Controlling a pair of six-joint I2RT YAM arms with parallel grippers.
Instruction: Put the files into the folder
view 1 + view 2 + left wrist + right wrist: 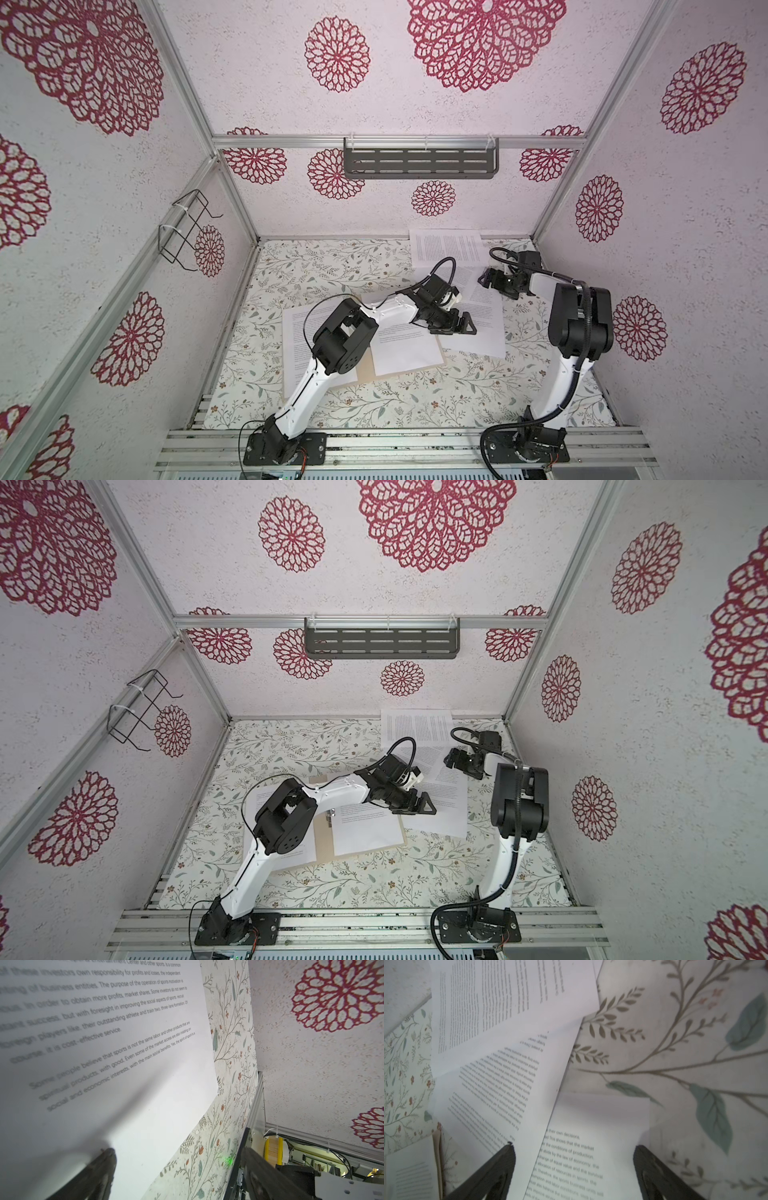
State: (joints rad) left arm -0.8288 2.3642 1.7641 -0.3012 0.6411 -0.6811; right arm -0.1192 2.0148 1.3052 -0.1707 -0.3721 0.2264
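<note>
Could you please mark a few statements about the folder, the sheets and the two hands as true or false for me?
1. The beige folder lies open on the table. True.
2. Both hands are shut on sheets. False: the left hand and the right hand stand open, holding nothing.
3. A printed sheet lies on the folder's right-hand flap. True.
4. Every sheet is on the folder. False: the back sheet and others lie on the table, to the right of the folder.
5. The grey slotted shelf hangs on the left wall. False: it is on the back wall.
</note>
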